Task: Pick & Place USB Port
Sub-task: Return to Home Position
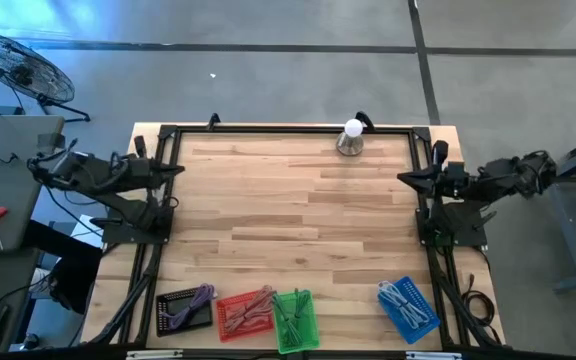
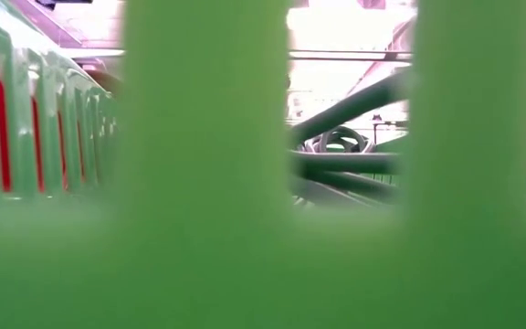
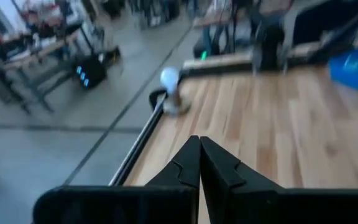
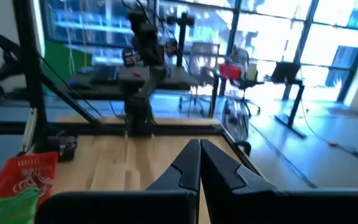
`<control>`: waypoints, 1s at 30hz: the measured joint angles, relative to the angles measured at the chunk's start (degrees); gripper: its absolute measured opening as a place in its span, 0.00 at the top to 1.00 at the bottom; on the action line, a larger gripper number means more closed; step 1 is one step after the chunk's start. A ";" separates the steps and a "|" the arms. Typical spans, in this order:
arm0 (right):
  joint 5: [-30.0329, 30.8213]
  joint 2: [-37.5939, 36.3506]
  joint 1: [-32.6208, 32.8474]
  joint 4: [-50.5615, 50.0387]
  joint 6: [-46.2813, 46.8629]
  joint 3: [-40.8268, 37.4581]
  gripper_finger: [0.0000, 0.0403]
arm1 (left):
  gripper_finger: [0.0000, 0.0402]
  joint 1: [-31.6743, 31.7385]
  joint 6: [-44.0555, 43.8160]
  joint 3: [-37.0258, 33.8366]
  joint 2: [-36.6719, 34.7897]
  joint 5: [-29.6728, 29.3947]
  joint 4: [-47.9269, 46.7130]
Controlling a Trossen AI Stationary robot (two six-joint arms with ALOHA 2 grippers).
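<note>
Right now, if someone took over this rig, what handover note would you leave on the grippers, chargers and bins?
Grippers: the left gripper is shut and empty, parked at the table's left edge; the right gripper is shut and empty at the right edge.
Things: black bin, red bin, green bin and blue bin line the near edge, each holding cabled chargers.
Done: no charger shows loose on the table.
Left: seemingly nothing to sort.
A white bulb stands at the far edge.
</note>
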 joint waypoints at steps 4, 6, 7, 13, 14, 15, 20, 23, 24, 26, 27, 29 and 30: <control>-5.08 -6.68 -3.68 3.08 -0.48 -7.17 1.00 | 1.00 0.00 1.63 -5.17 -6.92 1.76 6.38; -7.67 -9.52 -5.16 4.36 1.03 -10.55 1.00 | 1.00 0.00 1.14 -7.30 -8.99 1.76 7.87; -9.05 -10.70 -5.74 4.61 2.22 -12.11 1.00 | 1.00 0.00 0.52 -8.40 -9.77 1.76 8.38; -12.80 -14.53 -7.87 12.08 4.27 -22.63 1.00 | 1.00 0.00 -1.85 -14.74 -11.09 2.55 10.81; -13.06 -14.77 -8.20 12.98 3.88 -24.02 1.00 | 1.00 0.00 -1.88 -15.71 -11.09 2.56 10.75; -13.17 -14.84 -8.52 13.91 3.76 -25.35 1.00 | 1.00 0.00 -2.03 -16.74 -11.09 2.14 10.72; -16.24 -14.82 -10.82 18.61 4.19 -30.57 1.00 | 1.00 0.00 -4.57 -20.43 -11.05 0.72 14.02; -19.35 -14.81 -12.32 21.90 4.30 -33.08 1.00 | 1.00 0.00 -9.90 -21.63 -11.13 0.37 17.90; -20.01 -14.80 -12.86 23.05 4.32 -33.78 1.00 | 1.00 0.00 -11.65 -22.10 -11.09 0.37 19.06; -21.04 -14.83 -13.92 25.56 4.42 -35.39 1.00 | 1.00 0.00 -13.22 -23.27 -11.09 0.37 20.30; -21.84 -14.83 -14.49 26.22 4.82 -36.15 1.00 | 1.00 0.00 -13.84 -23.90 -11.09 0.37 20.90; -23.23 -14.74 -15.65 27.16 5.77 -37.43 1.00 | 1.00 0.00 -14.42 -25.22 -11.09 -0.07 20.90; -23.84 -14.80 -16.25 27.41 6.39 -37.98 1.00 | 1.00 0.00 -14.76 -25.96 -11.09 -0.77 20.85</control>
